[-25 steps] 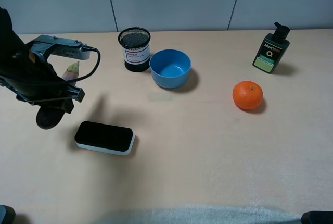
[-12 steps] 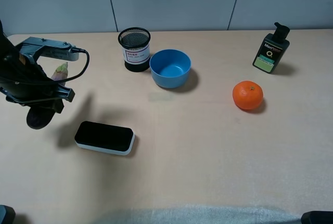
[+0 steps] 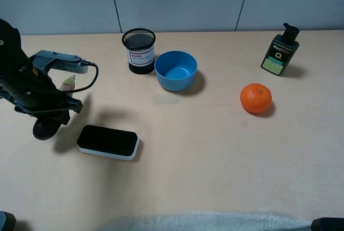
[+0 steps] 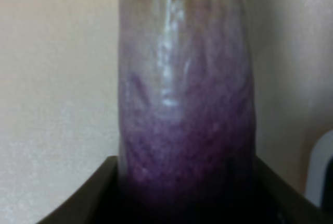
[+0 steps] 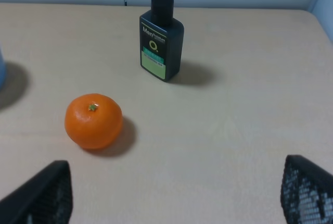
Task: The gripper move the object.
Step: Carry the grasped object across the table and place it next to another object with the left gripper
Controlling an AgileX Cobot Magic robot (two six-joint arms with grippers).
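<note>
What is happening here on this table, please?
The left gripper holds the dark-purple eggplant at the left side of the table, its fingers shut on it, just beside the black-and-white eraser. The right gripper is open and holds nothing; the orange and the bottle stand ahead of it, untouched.

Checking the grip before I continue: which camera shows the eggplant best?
Left wrist: the eggplant fills the frame, seated in the left tool. Exterior high shows only its dark end and stem tip past the arm; right wrist, nothing.
</note>
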